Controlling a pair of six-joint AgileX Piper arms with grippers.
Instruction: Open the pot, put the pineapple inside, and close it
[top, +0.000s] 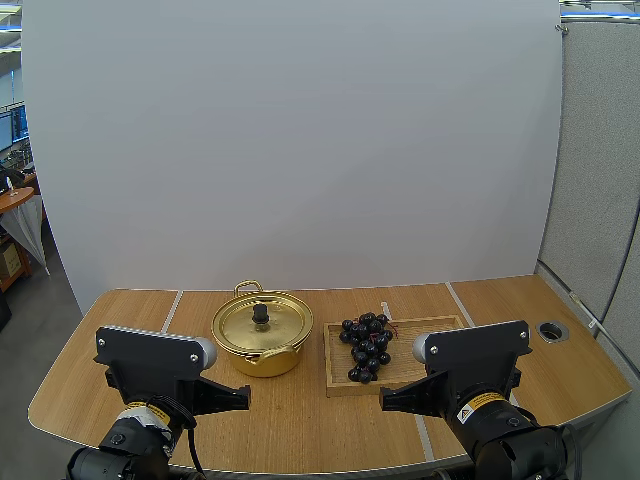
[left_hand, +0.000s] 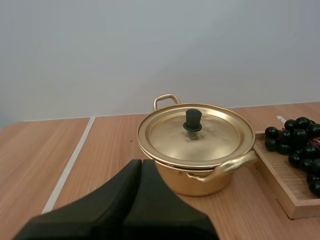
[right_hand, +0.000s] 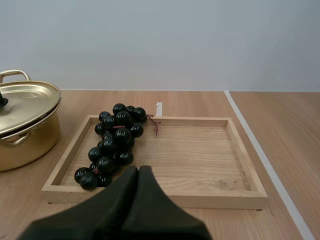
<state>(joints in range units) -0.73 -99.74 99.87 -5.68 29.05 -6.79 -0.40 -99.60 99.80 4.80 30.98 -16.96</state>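
Note:
A gold pot (top: 262, 340) stands left of centre on the table, its lid (top: 265, 322) on, with a black knob (top: 261, 314). To its right a bunch of dark grapes (top: 367, 345) lies in a wooden tray (top: 337, 380); I see no pineapple. My left gripper (top: 247, 398) is shut and empty, low in front of the pot (left_hand: 197, 165), short of the lid (left_hand: 220, 135) and its knob (left_hand: 192, 120). My right gripper (top: 383, 402) is shut and empty at the near rim of the tray (right_hand: 200, 150), close to the grapes (right_hand: 114, 142). The pot (right_hand: 25, 125) sits beside the tray.
The tray's (left_hand: 280, 187) right half is bare wood. A round grommet hole (top: 552, 329) sits in the tabletop at the far right. Bare wooden table (top: 130, 310) lies left of the pot and right of the tray. The table's front edge runs close under both arms.

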